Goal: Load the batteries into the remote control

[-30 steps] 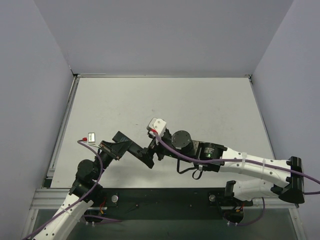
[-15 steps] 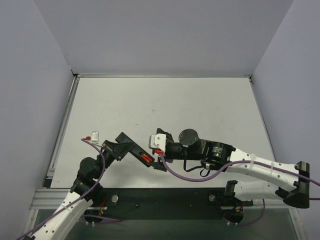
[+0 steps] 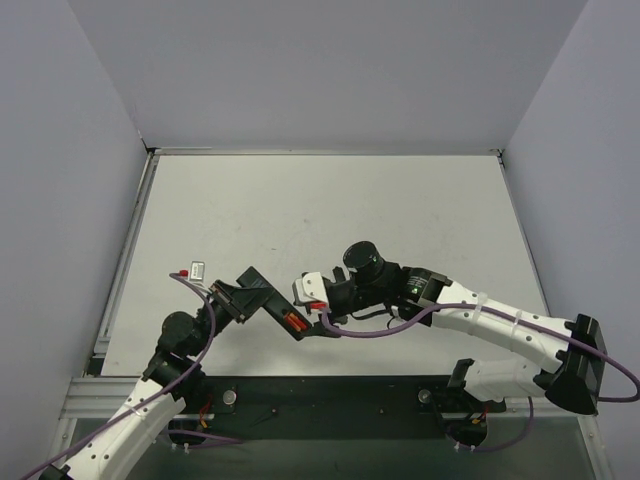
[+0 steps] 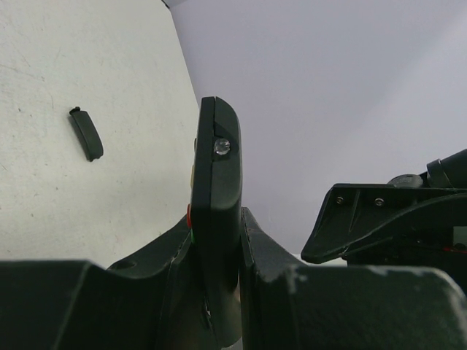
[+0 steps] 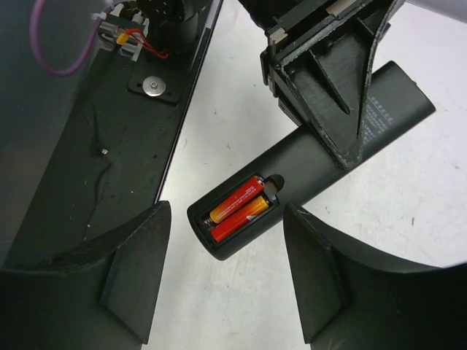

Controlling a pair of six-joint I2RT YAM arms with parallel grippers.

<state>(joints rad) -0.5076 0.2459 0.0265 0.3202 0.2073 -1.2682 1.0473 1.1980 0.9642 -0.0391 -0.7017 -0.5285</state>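
Left gripper [image 4: 217,244] fingers pinch the remote control [image 5: 295,173] above the desk's [image 3: 400,200] near edge. Right gripper [image 5: 228,233] fingers spread, flanking its open compartment holding both batteries [image 5: 237,208].

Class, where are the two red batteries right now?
Right wrist view, left of centre: the batteries lie side by side in the open compartment at the end of the remote control, over the table.

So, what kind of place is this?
Probably a robotics lab test cell: a plain white tabletop boxed in by bare grey walls, with two white-and-black robot arms at its near edge.
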